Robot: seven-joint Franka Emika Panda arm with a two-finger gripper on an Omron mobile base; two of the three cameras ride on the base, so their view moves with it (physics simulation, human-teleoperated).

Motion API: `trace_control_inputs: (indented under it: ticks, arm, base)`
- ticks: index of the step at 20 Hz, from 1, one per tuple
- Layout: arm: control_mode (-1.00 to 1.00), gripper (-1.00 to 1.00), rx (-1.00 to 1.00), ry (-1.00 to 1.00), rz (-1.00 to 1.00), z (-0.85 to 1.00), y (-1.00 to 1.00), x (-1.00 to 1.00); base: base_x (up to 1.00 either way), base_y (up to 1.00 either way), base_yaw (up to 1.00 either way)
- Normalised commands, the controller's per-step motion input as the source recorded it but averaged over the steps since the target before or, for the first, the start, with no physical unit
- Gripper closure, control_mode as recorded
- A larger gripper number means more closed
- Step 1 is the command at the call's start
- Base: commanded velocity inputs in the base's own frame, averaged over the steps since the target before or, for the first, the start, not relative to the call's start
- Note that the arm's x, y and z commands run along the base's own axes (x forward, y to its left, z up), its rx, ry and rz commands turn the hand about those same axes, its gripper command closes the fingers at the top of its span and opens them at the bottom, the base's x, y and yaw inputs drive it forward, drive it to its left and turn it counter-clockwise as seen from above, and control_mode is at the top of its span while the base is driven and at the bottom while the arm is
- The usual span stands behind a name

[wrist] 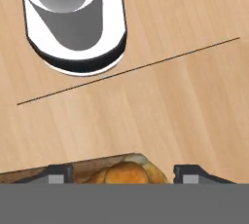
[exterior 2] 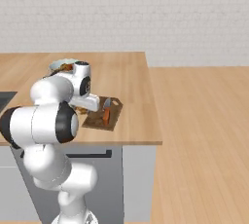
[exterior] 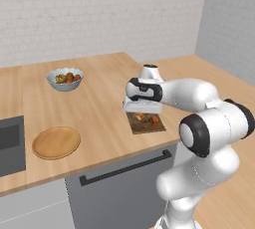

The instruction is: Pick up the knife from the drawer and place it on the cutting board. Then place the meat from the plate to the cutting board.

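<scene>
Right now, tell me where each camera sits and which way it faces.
Left base view: behind the arm to its left, looking forward and down at the counter; plate, bowl, arm from lower right.
Right base view: behind to its right, same counter; arm from lower left, knife on cutting board.
Hand view: looks along the gripper, open, at the meat.
Both base views share board and bowl.

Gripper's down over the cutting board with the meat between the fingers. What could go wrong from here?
1. The meat sits between the gripper fingers at the cutting board edge; if it is nudged on release, it may roll onto the counter.
2. The knife lies on the same board, right beside the hand; lifting out at a slant could knock it off.
3. The board itself lies near the counter's front edge, so a push could shift it.
</scene>
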Motion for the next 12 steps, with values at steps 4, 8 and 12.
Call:
trace_control_inputs:
  ticks: [4, 8, 12]
  arm:
    - [-1.00, 1.00, -0.01, 0.04, 0.00, -0.10, -0.26, 0.44]
    - [-1.00, 1.00, -0.03, 0.00, 0.00, -0.14, -0.24, 0.37]
    - [-1.00, 1.00, -0.05, 0.03, 0.00, -0.50, -0.02, 0.41]
  base:
    - [0.00, 0.00, 0.00]
    - [0.00, 0.00, 0.00]
    - [0.00, 0.00, 0.00]
